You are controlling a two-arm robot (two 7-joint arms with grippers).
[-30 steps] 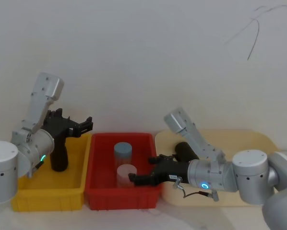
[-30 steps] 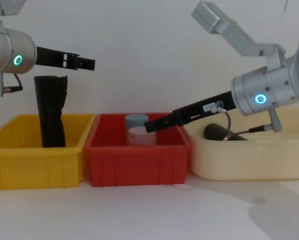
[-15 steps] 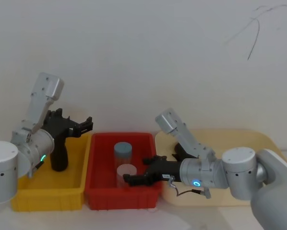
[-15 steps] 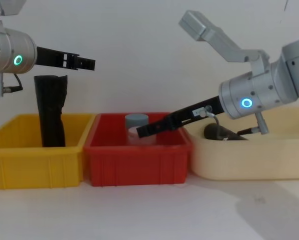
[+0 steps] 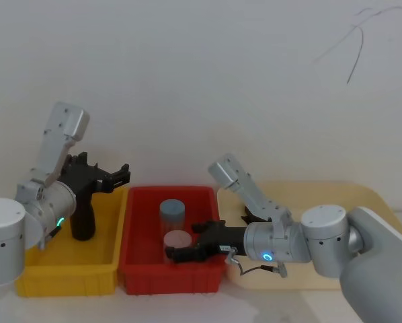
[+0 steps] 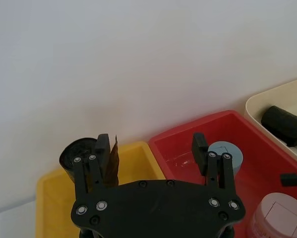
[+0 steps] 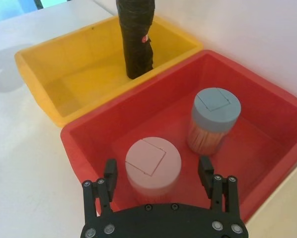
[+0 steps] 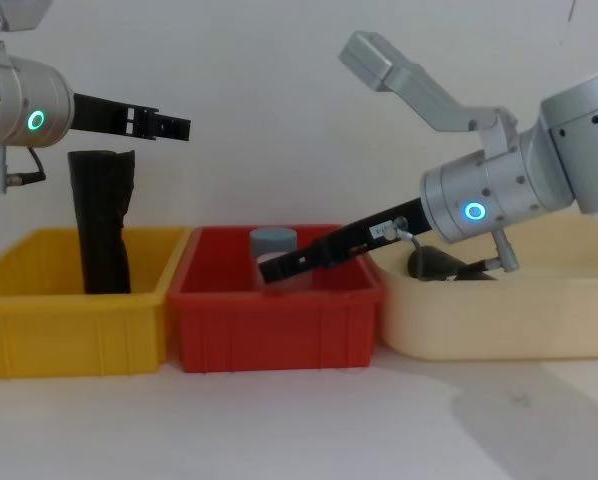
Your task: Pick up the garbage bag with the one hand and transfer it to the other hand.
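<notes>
- Black on black is the hazard in the chest view. The bag (image 8: 431,263) lies on its side in the cream tray (image 8: 499,320) at right, while a tall roll (image 8: 101,230) stands in the yellow bin (image 8: 69,320) at left. The left gripper (image 8: 184,127) hangs open above that roll, well apart from the bag, so I judge it could seize the wrong roll. Compared with a second ago, the right gripper (image 8: 269,268) has swung left and lower into the red bin (image 8: 274,330). The left arm and the bag have not moved.
- Head view: the right gripper reaches across the red bin with its fingers spread about the pink jar (image 5: 177,240), and the blue jar (image 5: 172,210) stands just beyond. Another push left may tip or pinch a jar. A second ago this gripper sat nearer the tray.
- Right wrist view: the open fingers (image 7: 110,171) flank the pink jar without touching it, so closing now would grab the jar, not the bag. The tall roll also carries a small red-and-white tag here, which deepens the mix-up risk.
- Left wrist view: the left gripper's fingers are parted and empty, with the tall roll just behind one of them and the bag far off in the tray. Reaching it means crossing the red bin, where the two arms could collide.
</notes>
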